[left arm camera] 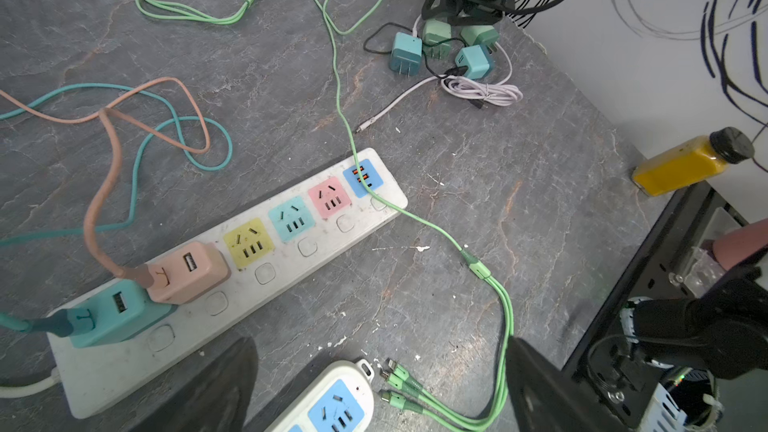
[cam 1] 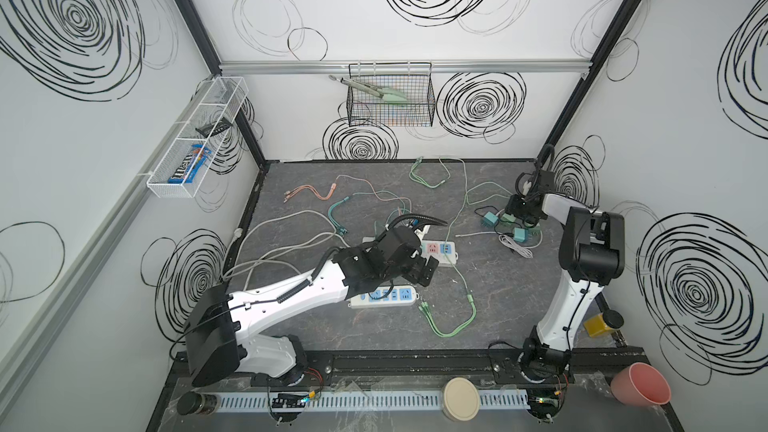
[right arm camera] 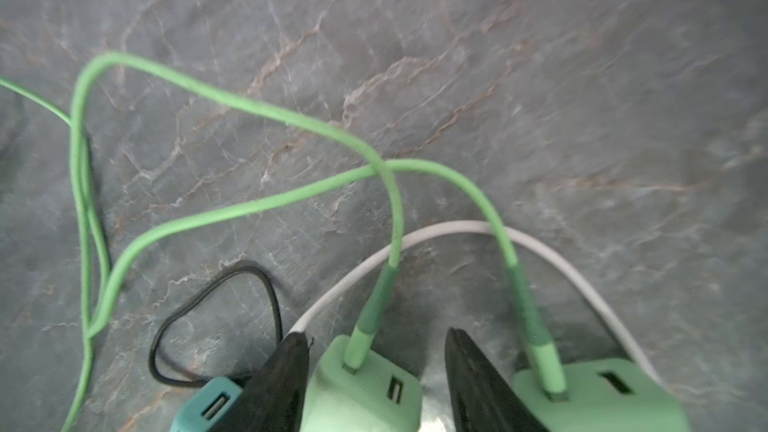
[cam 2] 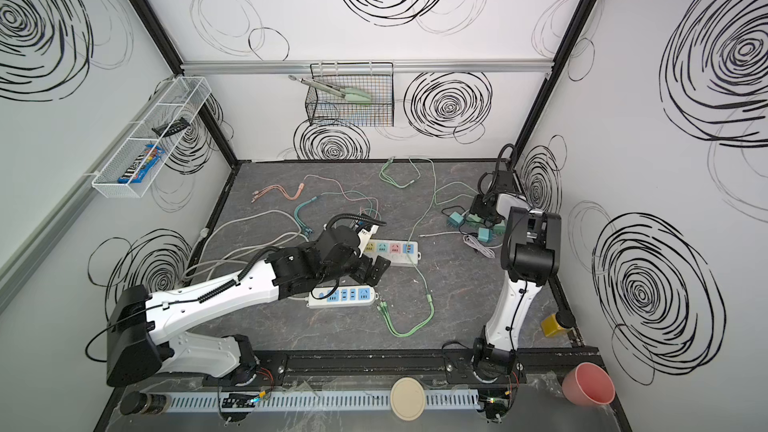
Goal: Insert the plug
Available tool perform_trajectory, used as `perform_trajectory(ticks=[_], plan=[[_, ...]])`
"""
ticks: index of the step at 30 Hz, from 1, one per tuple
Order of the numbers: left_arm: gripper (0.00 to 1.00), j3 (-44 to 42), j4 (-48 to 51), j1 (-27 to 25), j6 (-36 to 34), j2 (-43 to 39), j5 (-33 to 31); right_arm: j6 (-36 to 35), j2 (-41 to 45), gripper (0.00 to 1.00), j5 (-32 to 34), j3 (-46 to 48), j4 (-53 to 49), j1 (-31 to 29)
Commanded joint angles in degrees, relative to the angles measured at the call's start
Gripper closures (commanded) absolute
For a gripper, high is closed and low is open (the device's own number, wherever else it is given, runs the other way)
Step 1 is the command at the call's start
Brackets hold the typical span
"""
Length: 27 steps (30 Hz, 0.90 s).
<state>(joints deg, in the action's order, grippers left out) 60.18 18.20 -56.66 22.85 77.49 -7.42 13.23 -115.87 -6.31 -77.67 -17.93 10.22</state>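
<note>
Green plug (right arm camera: 361, 384) sits between the narrowing jaws of the right gripper (right arm camera: 378, 336), not yet pinched. Left gripper (left arm camera: 380, 344) hangs wide over the power strip (left arm camera: 232, 309), likely to steady it.

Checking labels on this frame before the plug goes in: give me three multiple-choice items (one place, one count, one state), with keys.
1. Where is the pale green charger cube that the right gripper straddles?
A) plugged in a socket
B) resting on the grey stone-look table
C) lifted in the air

2. How many charger cubes are plugged into the long white power strip with coloured sockets?
A) none
B) two
C) four

3. The left gripper is:
A) open and empty
B) shut on a cable
C) shut on a cube

Key:
1 B: the right wrist view shows it on the table between the fingers.
2 B: one pink cube and one teal cube show in the left wrist view.
3 A: its fingers stand wide apart, holding nothing.
</note>
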Motion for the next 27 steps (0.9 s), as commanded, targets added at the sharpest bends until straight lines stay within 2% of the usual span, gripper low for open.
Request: perform_trajectory(ticks=[1, 14, 19, 27], plan=[[0.04, 2.0, 0.3, 0.4, -1.0, 1.0, -1.6, -2.1, -0.4, 0.37, 2.5, -1.2, -5.3, -1.7], [0.04, 1.1, 0.7, 0.5, -0.8, 0.4, -3.2, -1.4, -2.5, 0.42, 6.6, -2.1, -7.3, -3.6], [0.04, 0.6, 0.4, 1.5, -0.4, -0.3, -3.6, -1.2, 0.5, 0.62, 7.8, -0.5, -4.5, -3.8], [0.04, -0.2, 0.4, 2.1, -0.5, -1.9, -5.1, -1.9, 8.1, 0.74, 12.1, 4.8, 4.9, -5.3]])
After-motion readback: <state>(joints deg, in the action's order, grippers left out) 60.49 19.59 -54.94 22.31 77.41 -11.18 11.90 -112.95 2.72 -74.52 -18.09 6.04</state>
